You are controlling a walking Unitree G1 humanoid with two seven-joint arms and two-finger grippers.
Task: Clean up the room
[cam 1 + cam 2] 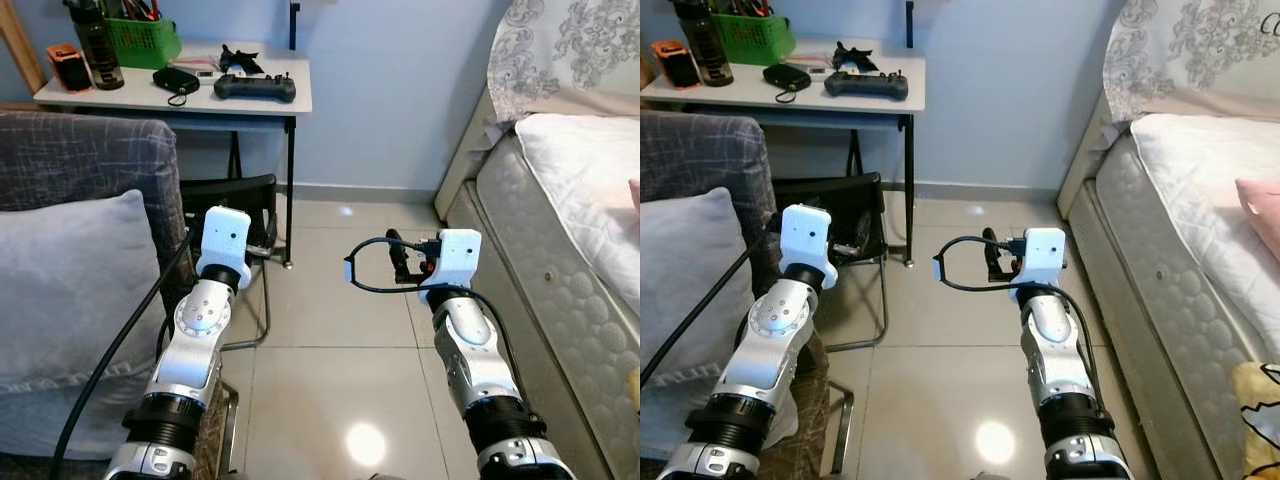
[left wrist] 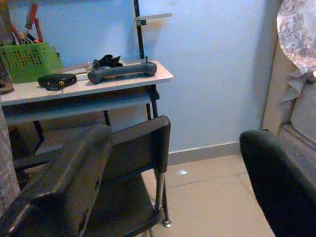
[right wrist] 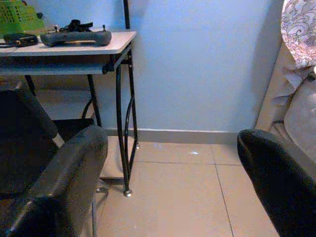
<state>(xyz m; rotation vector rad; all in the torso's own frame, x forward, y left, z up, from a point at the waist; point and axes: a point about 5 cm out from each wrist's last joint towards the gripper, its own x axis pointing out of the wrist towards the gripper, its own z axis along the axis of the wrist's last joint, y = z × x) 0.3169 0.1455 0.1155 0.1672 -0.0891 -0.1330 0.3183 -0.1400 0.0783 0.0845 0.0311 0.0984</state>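
- The left gripper [image 2: 168,192] is hovering over the tiled floor [image 1: 330,370] beside the grey sofa [image 1: 80,180], its fingers [image 2: 64,182] spread wide apart and grasping nothing.
- The right gripper [image 3: 168,192] is hanging above the floor near the bed [image 1: 560,250], its fingers [image 3: 276,173] likewise released and empty.
- A small white table [image 1: 250,100] is standing against the blue wall [image 1: 400,90], carrying a green basket [image 1: 142,40], a black remote controller [image 1: 255,88], a small black pouch [image 1: 175,80] and a dark bottle [image 1: 97,45].
- A black folding chair [image 1: 235,210] is standing in front of the table, just beside the sofa.
- A grey cushion [image 1: 70,290] is lying on the sofa seat.
- A pink item [image 1: 1260,210] is resting on the white mattress.
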